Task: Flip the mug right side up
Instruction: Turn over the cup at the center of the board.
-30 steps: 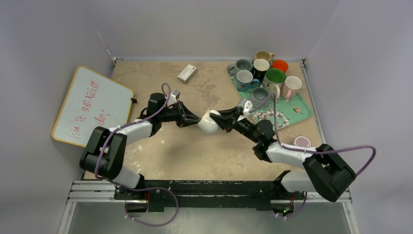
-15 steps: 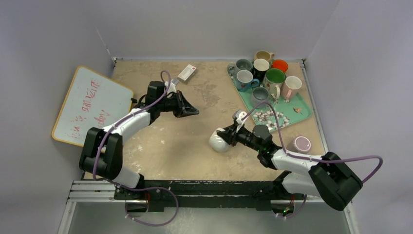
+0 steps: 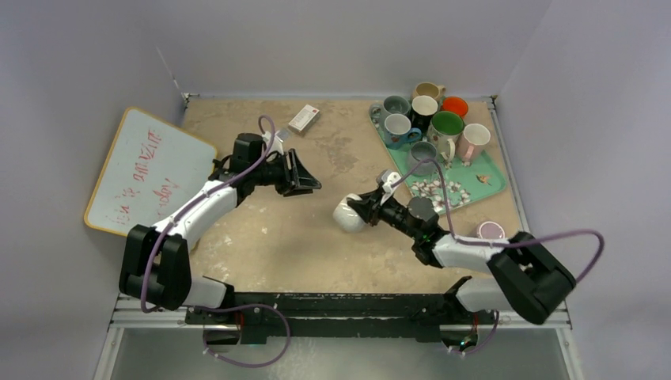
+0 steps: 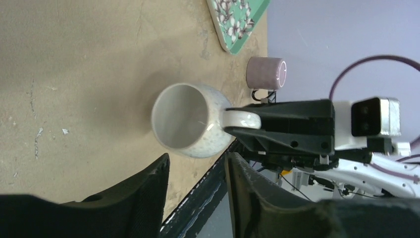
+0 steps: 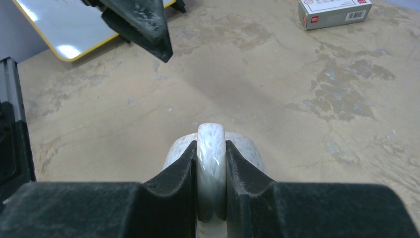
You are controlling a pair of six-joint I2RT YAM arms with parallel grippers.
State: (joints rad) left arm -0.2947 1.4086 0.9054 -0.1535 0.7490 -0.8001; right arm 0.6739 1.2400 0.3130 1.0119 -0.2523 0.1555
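Observation:
The mug (image 3: 346,215) is white and speckled. It sits near the middle of the table, tipped on its side with its mouth toward the left arm. In the left wrist view the mug (image 4: 185,119) shows its empty inside. My right gripper (image 3: 365,207) is shut on the mug's handle (image 5: 212,148), one finger pressed on each side of it. Whether the mug touches the table I cannot tell. My left gripper (image 3: 312,184) stands apart from the mug, to its upper left. Its fingers (image 4: 148,191) are open with nothing between them.
A teal tray (image 3: 484,187) at the back right carries several upright mugs. A pink mug (image 3: 490,230) lies on the table by the right arm. A whiteboard (image 3: 150,170) leans at the left, and a small white box (image 3: 304,118) lies at the back.
My left gripper has opened. The right gripper has kept the handle and lowered the mug.

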